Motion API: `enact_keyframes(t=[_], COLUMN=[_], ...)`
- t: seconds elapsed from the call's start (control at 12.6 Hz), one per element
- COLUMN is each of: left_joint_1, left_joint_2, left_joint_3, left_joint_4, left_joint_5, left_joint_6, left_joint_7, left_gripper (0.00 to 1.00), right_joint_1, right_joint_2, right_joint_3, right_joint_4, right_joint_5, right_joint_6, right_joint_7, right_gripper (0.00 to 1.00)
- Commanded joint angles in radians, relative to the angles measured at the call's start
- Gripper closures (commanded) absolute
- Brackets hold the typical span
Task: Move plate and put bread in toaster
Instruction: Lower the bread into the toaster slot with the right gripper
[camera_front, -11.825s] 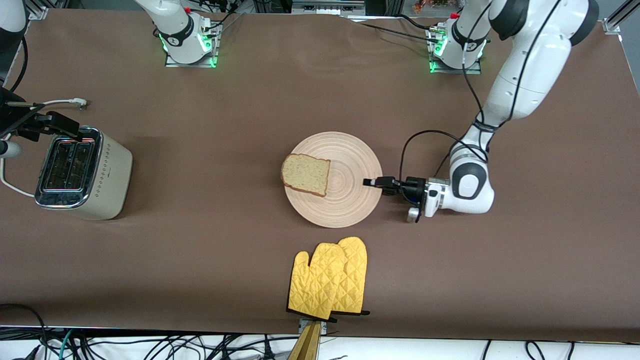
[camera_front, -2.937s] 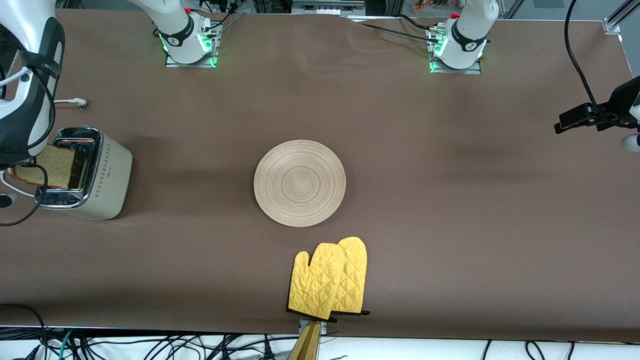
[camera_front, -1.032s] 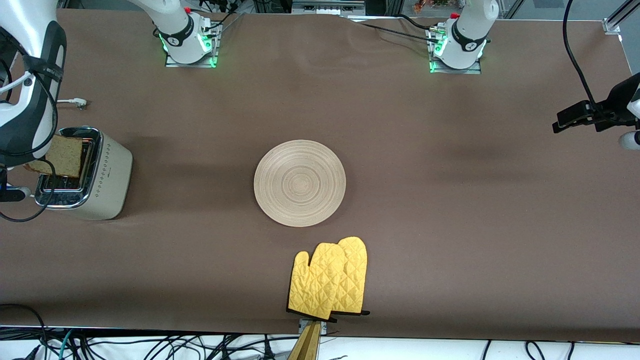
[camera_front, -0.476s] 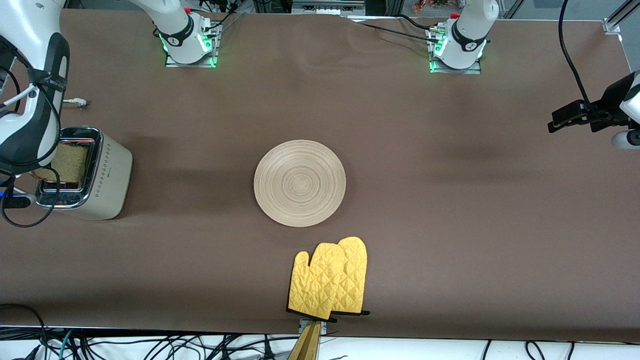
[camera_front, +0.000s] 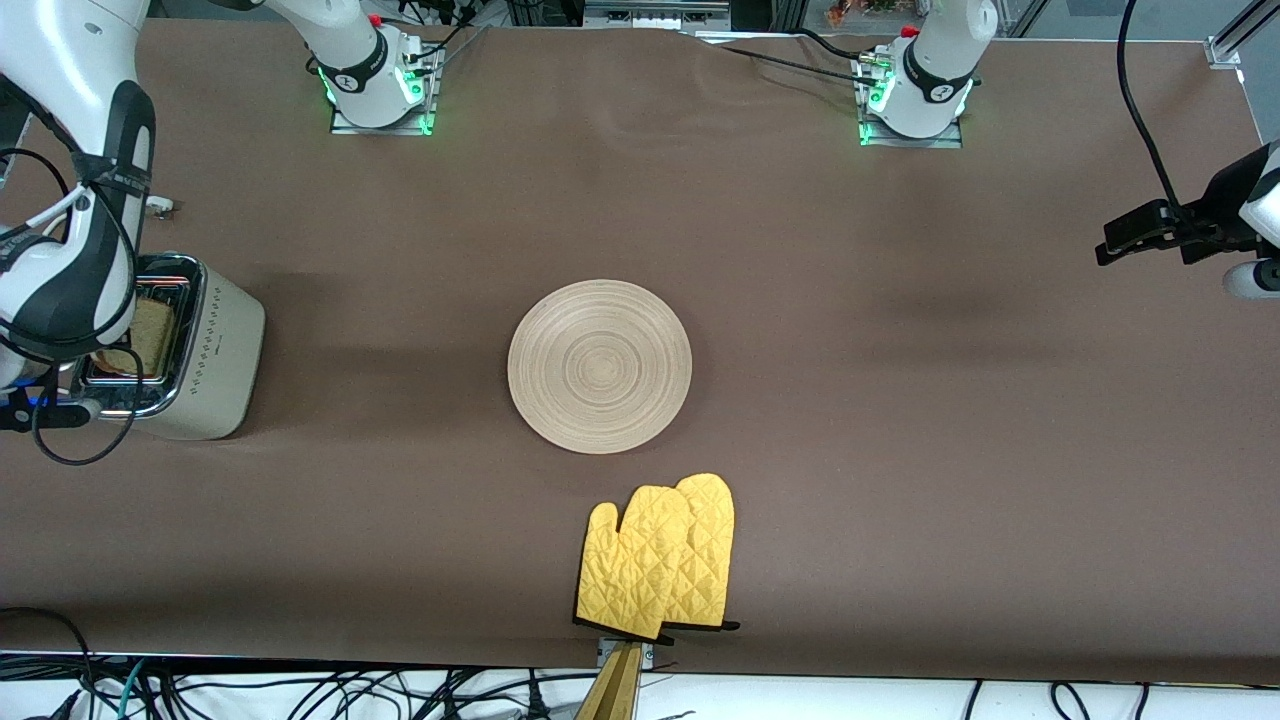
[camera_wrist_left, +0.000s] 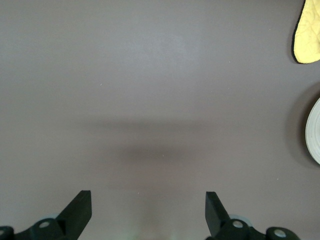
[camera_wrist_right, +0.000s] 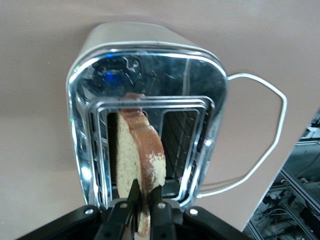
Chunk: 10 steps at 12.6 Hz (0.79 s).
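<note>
The toaster (camera_front: 205, 350) stands at the right arm's end of the table. Its chrome top (camera_wrist_right: 150, 70) fills the right wrist view. The bread (camera_wrist_right: 137, 155) stands on edge, partly down in the slot on the plate's side; a corner of the bread (camera_front: 152, 335) shows beside the arm in the front view. My right gripper (camera_wrist_right: 146, 196) is shut on the bread's upper crust, right above the toaster. The empty plate (camera_front: 600, 365) lies mid-table. My left gripper (camera_front: 1110, 245) hangs open over bare table at the left arm's end, and in its own view the left gripper (camera_wrist_left: 147, 206) holds nothing.
A yellow oven mitt (camera_front: 660, 565) lies nearer the front camera than the plate, by the table's edge. The toaster's white cord (camera_wrist_right: 262, 145) loops out on the side away from the plate. The plate's rim (camera_wrist_left: 314, 132) and the mitt (camera_wrist_left: 307, 30) show in the left wrist view.
The right gripper has swung the bread upright and lowered it into the toaster slot. The left arm has moved up and away from the plate.
</note>
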Motion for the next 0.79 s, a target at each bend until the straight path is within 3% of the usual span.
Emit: enact_keyframes(t=[0.0, 0.56, 0.63, 0.71], left_joint_1=[-0.004, -0.004, -0.004, -0.005], left_joint_2=[0.014, 0.014, 0.014, 0.014], left_joint_3=[0.003, 0.003, 0.003, 0.003], left_joint_4=[0.035, 0.035, 0.035, 0.035], left_joint_5=[0.013, 0.013, 0.013, 0.013], left_joint_6=[-0.025, -0.025, -0.025, -0.025], left_joint_7=[0.016, 0.016, 0.016, 0.016], left_gripper=[0.0, 0.0, 0.0, 0.0], right_joint_1=[-0.001, -0.002, -0.005, -0.007], right_joint_2=[0.03, 0.076, 0.079, 0.081], right_joint_3=[-0.005, -0.004, -0.004, -0.004], right_joint_4=[0.0, -0.001, -0.001, 0.002], right_joint_5=[0.052, 0.118, 0.118, 0.118], right_joint_6=[0.023, 0.075, 0.078, 0.08], right_joint_7=[0.002, 0.004, 0.004, 0.004], right_gripper=[1.0, 1.0, 0.86, 0.21])
